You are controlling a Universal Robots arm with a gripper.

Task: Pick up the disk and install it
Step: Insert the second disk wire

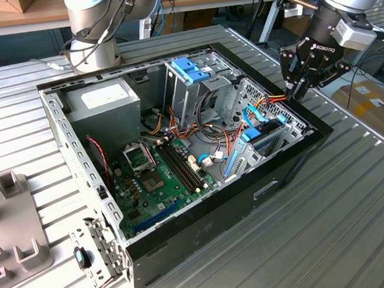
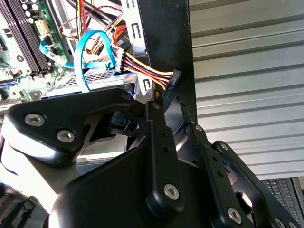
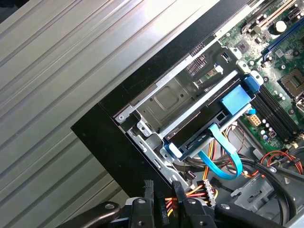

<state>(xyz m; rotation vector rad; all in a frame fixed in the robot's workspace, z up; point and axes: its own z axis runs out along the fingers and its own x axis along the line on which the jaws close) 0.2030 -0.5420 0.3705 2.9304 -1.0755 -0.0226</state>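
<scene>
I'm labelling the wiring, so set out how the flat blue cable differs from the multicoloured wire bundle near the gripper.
The flat blue cable is one light-blue ribbon; the multicoloured wire bundle is several red, yellow and black strands. The blue cable arcs in a loop; the bundle runs fairly straight to a black connector by the gripper. Both sit inside the open computer case.

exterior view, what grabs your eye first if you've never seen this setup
The open computer case on the ribbed metal table, motherboard and coloured cables bare. Then the black gripper at the case's corner on the exterior view's right, its jaws at a bundle of red, yellow and black wires.
</scene>
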